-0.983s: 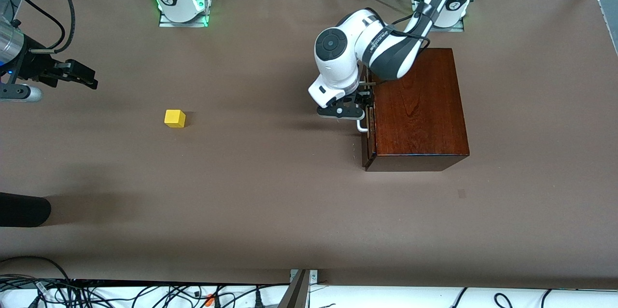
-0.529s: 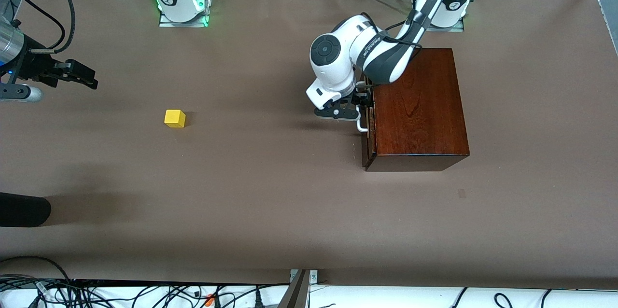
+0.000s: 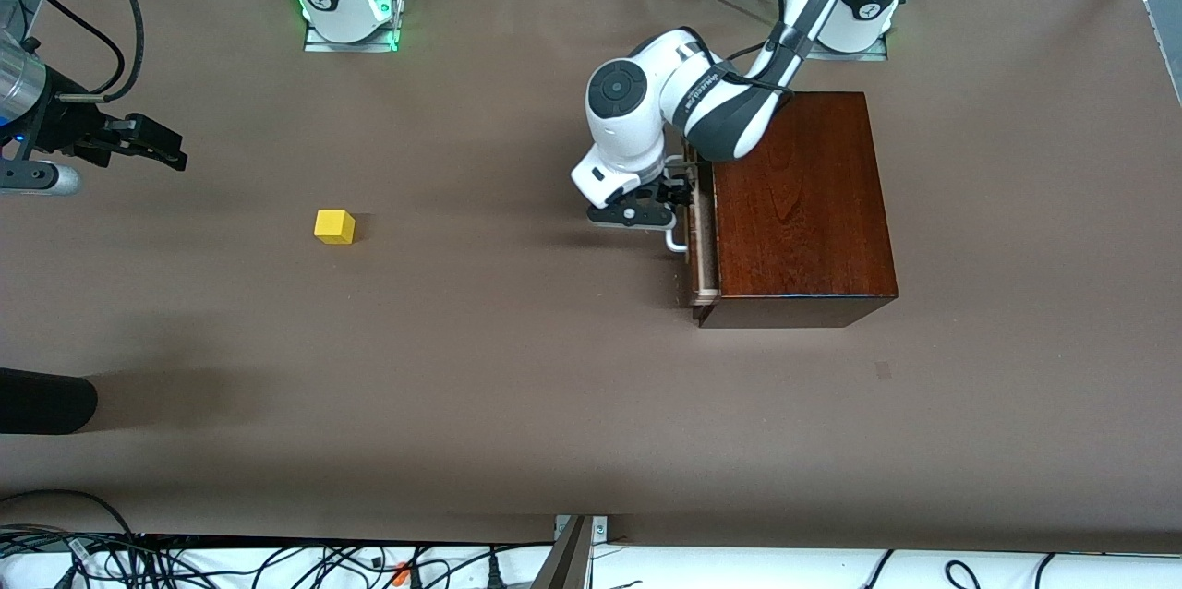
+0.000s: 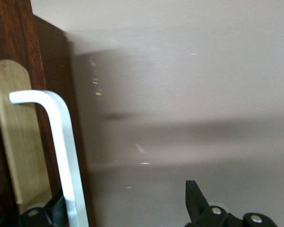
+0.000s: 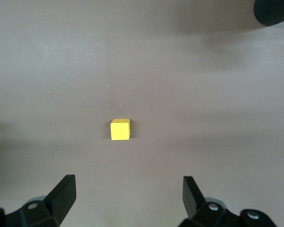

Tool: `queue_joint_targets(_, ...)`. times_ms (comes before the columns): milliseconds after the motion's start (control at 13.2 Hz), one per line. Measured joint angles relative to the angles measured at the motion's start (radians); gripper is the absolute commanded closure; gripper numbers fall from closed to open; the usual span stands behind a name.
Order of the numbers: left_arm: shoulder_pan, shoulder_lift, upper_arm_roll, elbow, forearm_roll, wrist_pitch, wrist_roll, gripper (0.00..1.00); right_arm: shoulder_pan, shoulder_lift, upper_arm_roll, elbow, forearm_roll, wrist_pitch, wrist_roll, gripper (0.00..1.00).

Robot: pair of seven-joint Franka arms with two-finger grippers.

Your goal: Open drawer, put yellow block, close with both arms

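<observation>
Step in hand: opening the drawer (image 3: 699,243), out a crack from the box (image 3: 799,201).

Left claw (image 3: 679,201) hooks the handle (image 4: 61,146), fingers apart.

Right claw (image 5: 128,198) waits, spread wide, over bare desk (image 3: 517,386) toward its own end.

Yellow block (image 3: 334,226) sits on desk, well apart from box.

Next: pull drawer out wide enough for the block.

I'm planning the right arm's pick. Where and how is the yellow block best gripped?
Probably from straight above, fingers closing on two opposite side faces. The yellow block is a small cube sitting flat on the bare table, with nothing beside it. The right gripper is open, its gap wider than the block.
</observation>
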Motion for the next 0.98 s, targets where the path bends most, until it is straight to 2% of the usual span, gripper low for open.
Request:
queue_joint_targets(378, -0.046, 0.071, 0.003, 0.106, -0.011, -0.005, -0.058, 0.0, 0.0, 0.0, 0.0, 0.0, 0.0, -0.007, 0.0, 0.0)
queue_joint_targets(756, -0.051, 0.084, 0.002, 0.136, -0.012, -0.016, -0.064, 0.0, 0.0, -0.002, 0.002, 0.0, 0.0, -0.015, 0.0, 0.0)
queue_joint_targets(983, -0.065, 0.093, -0.003, 0.192, -0.012, -0.01, -0.066, 0.0, 0.0, 0.0, 0.005, -0.003, 0.0, -0.016, 0.0, 0.0)
